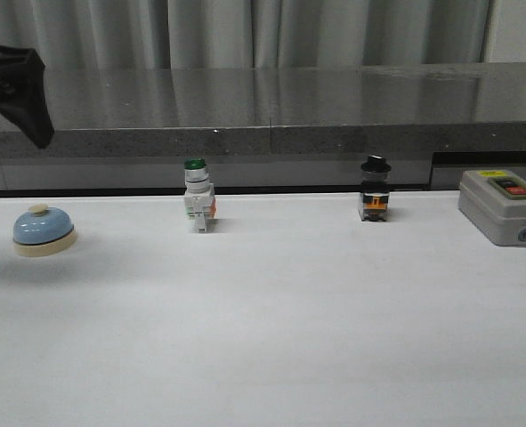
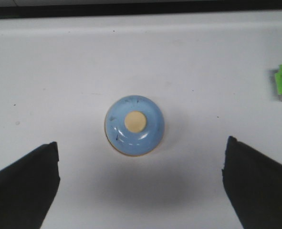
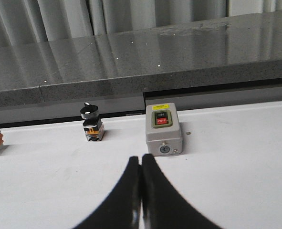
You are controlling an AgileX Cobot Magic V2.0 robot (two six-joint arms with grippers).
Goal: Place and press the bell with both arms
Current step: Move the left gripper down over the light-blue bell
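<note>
Left pincer (image 1: 18, 93) hung high at the far left of the front view, above the bell (image 1: 44, 230), which sat on the white surface (image 1: 289, 338) near its left edge; a green-capped switch (image 1: 198, 197), a black-capped switch (image 1: 375, 189) and a grey box (image 1: 505, 205) stood in a row to the right. From the left wrist, the pincer (image 2: 141, 183) stood wide open, the bell (image 2: 135, 125) between its fingers (image 2: 24, 186), untouched. From the right wrist, the right pincer (image 3: 141, 200) was closed empty, fingers touching, well back from the box (image 3: 163, 130) and the black-capped switch (image 3: 91, 123).
</note>
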